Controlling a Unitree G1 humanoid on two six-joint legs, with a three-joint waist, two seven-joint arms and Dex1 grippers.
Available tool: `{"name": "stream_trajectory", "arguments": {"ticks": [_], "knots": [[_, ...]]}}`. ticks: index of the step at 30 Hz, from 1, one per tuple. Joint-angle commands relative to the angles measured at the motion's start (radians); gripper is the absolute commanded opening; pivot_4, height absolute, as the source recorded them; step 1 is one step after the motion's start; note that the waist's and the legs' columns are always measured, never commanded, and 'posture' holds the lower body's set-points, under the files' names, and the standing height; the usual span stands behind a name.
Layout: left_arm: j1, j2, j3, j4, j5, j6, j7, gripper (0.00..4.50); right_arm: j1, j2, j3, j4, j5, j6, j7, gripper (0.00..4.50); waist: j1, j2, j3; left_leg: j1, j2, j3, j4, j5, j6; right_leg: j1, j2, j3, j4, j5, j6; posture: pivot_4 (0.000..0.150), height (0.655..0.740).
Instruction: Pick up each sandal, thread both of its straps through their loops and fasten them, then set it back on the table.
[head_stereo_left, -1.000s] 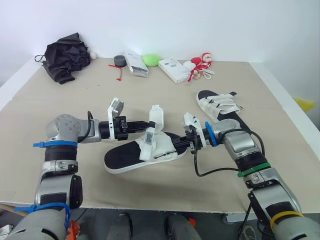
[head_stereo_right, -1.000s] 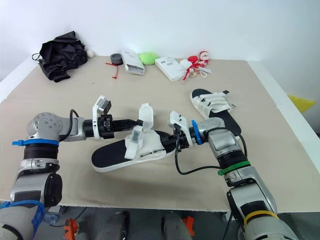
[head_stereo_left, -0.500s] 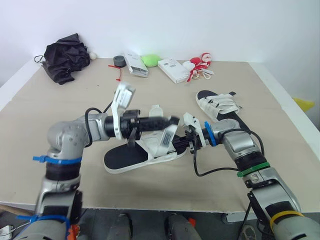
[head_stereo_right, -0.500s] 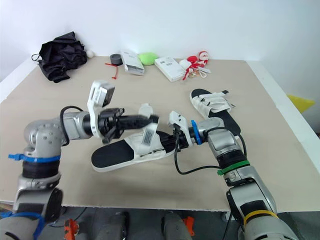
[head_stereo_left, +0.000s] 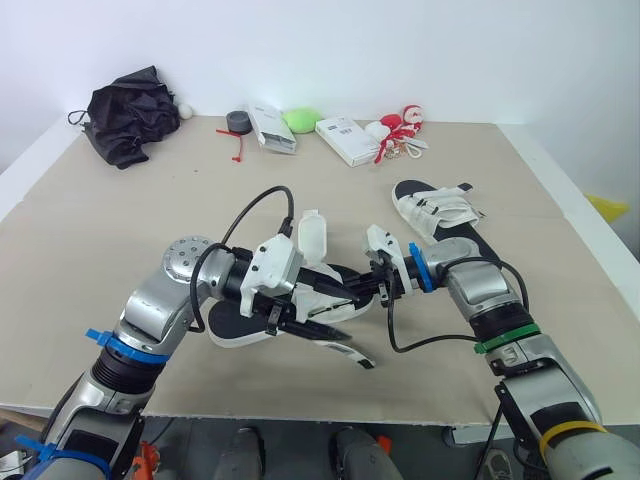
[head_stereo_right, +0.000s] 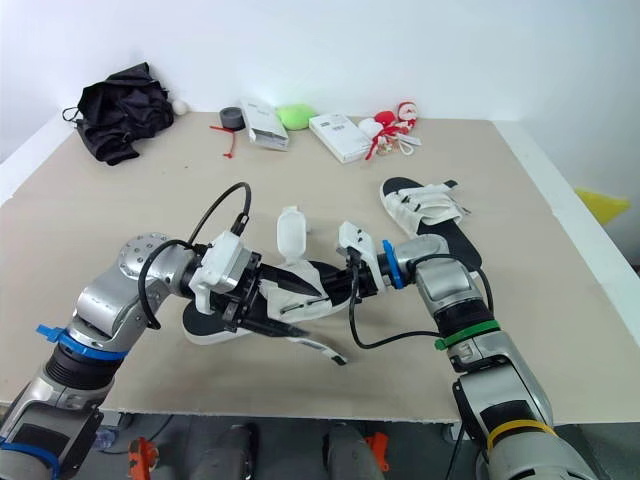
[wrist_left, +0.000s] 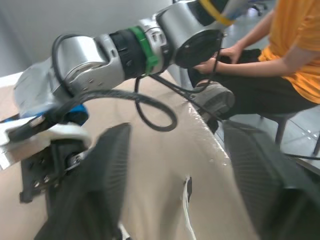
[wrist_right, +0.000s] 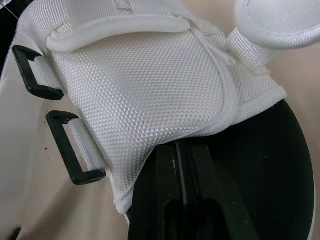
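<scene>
The near sandal (head_stereo_left: 228, 322) sits mid-table, its side pinched by the right gripper (head_stereo_left: 375, 288). One strap (head_stereo_left: 311, 233) stands loose and the black loops (wrist_right: 75, 150) are empty. The left gripper (head_stereo_left: 355, 330) hangs spread wide, grasping nothing, so threading seems wholly undone; the far sandal (head_stereo_left: 437, 212) waits.

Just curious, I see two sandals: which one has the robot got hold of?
The nearer sandal, held by the right gripper, one white strap standing open. The other sandal lies alone farther back on the right.

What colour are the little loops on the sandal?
The sandal has black loops, clearest in the right wrist view.
</scene>
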Motion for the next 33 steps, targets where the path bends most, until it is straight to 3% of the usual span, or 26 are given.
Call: {"name": "stream_trajectory", "arguments": {"ticks": [1, 7, 11, 13, 20, 25, 33], "knots": [[0.027, 0.151, 0.051, -0.026, -0.121, 0.215, -0.059, 4.30, 0.022, -0.005, 0.026, 0.031, -0.038, 0.009, -0.011, 0.00, -0.002, 0.000, 0.000, 0.000, 0.000, 0.000, 0.000, 0.000, 0.000, 0.000, 0.000, 0.000, 0.000, 0.000, 0.000, 0.150, 0.7380], [0.131, 0.312, 0.000, -0.115, -0.149, 0.335, -0.106, 4.30, 0.017, -0.001, 0.028, 0.041, -0.040, 0.003, -0.006, 0.00, -0.004, 0.000, 0.000, 0.000, 0.001, 0.000, 0.000, -0.001, 0.001, -0.001, 0.001, 0.000, 0.000, -0.002, -0.002, 0.150, 0.7380], [0.224, 0.349, -0.104, -0.073, 0.077, 0.115, -0.110, 4.30, 0.012, 0.006, 0.030, 0.047, -0.040, 0.001, -0.008, 0.00, -0.007, 0.000, 0.001, -0.001, 0.001, 0.000, -0.001, -0.001, 0.001, -0.001, 0.001, 0.000, 0.000, -0.004, -0.006, 0.150, 0.7380], [0.248, 0.334, -0.124, 0.028, 0.181, -0.032, -0.090, 4.30, 0.012, 0.006, 0.031, 0.046, -0.040, 0.000, -0.006, 0.00, -0.006, 0.000, 0.001, 0.000, 0.001, 0.000, -0.001, -0.001, 0.001, -0.001, 0.001, -0.001, 0.000, -0.004, -0.007, 0.150, 0.7380], [0.197, 0.203, -0.063, 0.240, 0.236, -0.211, -0.022, 4.30, 0.016, 0.005, 0.032, 0.043, -0.039, 0.000, -0.005, 0.00, 0.003, 0.001, 0.000, 0.000, 0.002, 0.002, 0.000, 0.000, 0.002, -0.002, 0.000, 0.001, 0.000, -0.003, -0.009, 0.150, 0.7380], [0.148, 0.130, -0.005, 0.303, 0.190, -0.178, 0.024, 4.30, 0.018, 0.006, 0.032, 0.040, -0.038, 0.002, -0.006, 0.00, 0.005, 0.001, 0.000, 0.000, 0.002, 0.003, 0.000, 0.002, 0.005, -0.002, 0.000, 0.000, 0.001, -0.002, -0.010, 0.150, 0.7380], [0.129, 0.114, 0.022, 0.337, 0.187, -0.155, 0.013, 4.30, 0.025, 0.005, 0.032, 0.030, -0.037, 0.005, -0.007, 0.00, 0.004, 0.001, 0.000, -0.001, 0.003, 0.003, -0.001, 0.002, 0.005, -0.003, 0.001, 0.000, 0.001, 0.001, -0.005, 0.150, 0.7380]]}}
